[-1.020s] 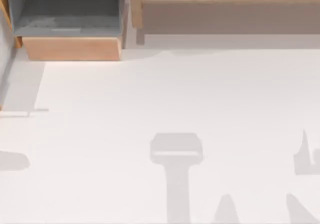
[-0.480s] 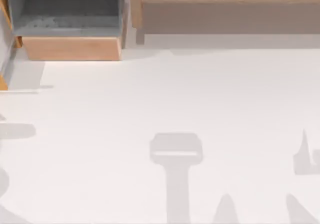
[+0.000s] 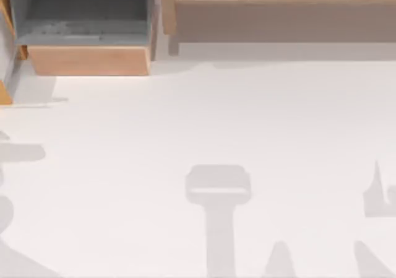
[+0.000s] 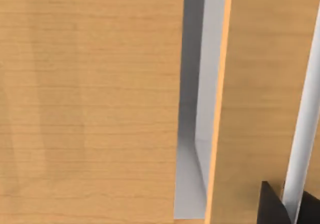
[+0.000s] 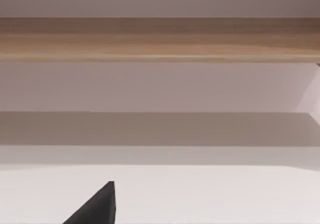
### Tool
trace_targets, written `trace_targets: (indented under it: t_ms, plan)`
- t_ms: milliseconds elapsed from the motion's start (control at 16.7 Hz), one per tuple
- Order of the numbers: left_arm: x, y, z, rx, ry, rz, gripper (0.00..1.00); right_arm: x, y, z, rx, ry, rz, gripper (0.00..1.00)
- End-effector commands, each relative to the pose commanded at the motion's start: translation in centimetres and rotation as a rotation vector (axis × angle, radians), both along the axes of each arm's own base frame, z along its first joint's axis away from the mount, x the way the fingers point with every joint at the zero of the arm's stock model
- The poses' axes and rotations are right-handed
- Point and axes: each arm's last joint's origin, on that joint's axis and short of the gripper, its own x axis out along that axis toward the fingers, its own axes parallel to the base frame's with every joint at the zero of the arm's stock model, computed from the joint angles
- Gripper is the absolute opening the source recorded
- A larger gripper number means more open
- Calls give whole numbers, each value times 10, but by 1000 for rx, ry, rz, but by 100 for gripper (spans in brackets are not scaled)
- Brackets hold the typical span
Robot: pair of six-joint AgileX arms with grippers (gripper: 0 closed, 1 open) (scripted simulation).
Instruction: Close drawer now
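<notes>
Drawer: boxy drawer (image 3: 86, 36) with a flat light-orange wood front board, grey sides and a silver bar handle sits partly open at the left edge of the top view, its front board facing the near side.
Ledge: long wooden ledge (image 3: 278, 5) with a wide brown-grey recess runs along the far edge to the right of the drawer; it is no part of the job.
Left gripper: dark fingertips (image 4: 272, 206) show at the edge of the left wrist view, close against light-orange wood panels (image 4: 90, 104) with a grey gap between them; whether the fingers are spread or pressed together cannot be told.
Right gripper: one dark fingertip (image 5: 97, 206) hangs over the table facing the ledge, parked; its finger state cannot be told either.
Step in hand: judged as the push on the drawer front, the drawer partly closed with a gap left.
Doing it well: press flat on the middle of the front board and push straight toward the far edge, since an off-centre shove would likely skew and jam it.
</notes>
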Motion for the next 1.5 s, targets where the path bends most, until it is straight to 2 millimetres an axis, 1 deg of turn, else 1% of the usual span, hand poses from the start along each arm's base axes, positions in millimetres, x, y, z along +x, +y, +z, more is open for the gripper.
trace_targets:
  t_ms: [540,780,900,1320,1500]
  plan:
    - [47,-2,2,1,-4,-1,0,0,0,0,0,0,0,100]
    - [46,-1,1,-2,1,3,0,0,0,0,0,0,0,100]
    - [49,-1,-2,-6,10,3,0,0,0,0,0,0,0,100]
    - [86,-1,-2,-3,7,0,0,0,0,0,0,0,0,100]
    - [105,-1,3,3,-7,0,0,0,0,0,0,0,0,100]
